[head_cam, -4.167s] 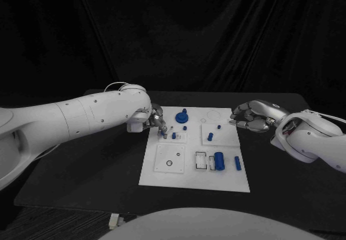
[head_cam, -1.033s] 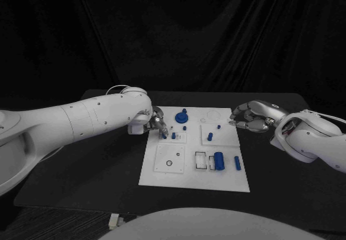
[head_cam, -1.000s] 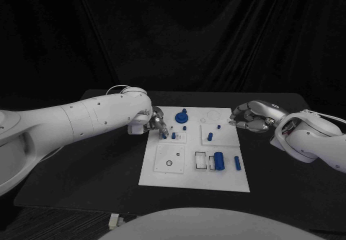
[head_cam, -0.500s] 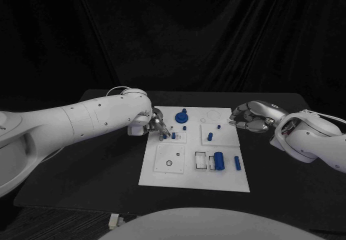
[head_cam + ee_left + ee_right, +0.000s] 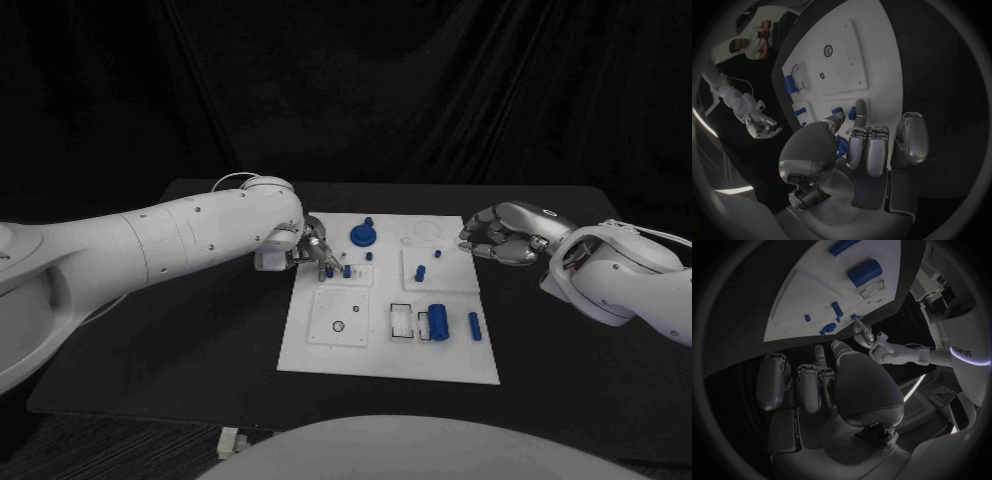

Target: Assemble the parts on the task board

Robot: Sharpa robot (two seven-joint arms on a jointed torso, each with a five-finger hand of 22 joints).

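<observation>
Head view. The board (image 5: 392,305) lies flat in the middle of the table (image 5: 188,330). The left robot hand (image 5: 316,250) is at the board's far left corner, fingertips over a small blue peg (image 5: 348,271) that seems to stand upright; contact or grip cannot be confirmed from here. The right robot hand (image 5: 500,233) hovers off the board's far right edge, fingers curled in, with nothing seen in them. Other parts: a round blue knob (image 5: 365,235) at the far edge, a second peg (image 5: 420,272) right of centre, a thick cylinder (image 5: 437,322) and a thin pin (image 5: 475,326) lying near the front, long axes running toward the robot.

Left wrist view. The left robot hand (image 5: 861,150) has thumb and one finger reaching onto the board (image 5: 848,60), their tips at two small blue parts (image 5: 837,111); the other fingers are folded. Whether a part is pinched or merely touched cannot be told.

Right wrist view. The right robot hand (image 5: 817,385) is curled with nothing visible inside. The board (image 5: 817,295) lies well ahead of it, the left robot hand (image 5: 864,332) at its far corner.

Judgement: the left hand is the nearer to the peg, directly beneath its fingertips; a vertical approach along the peg's axis appears called for. The fingertips hide the peg's seat.
</observation>
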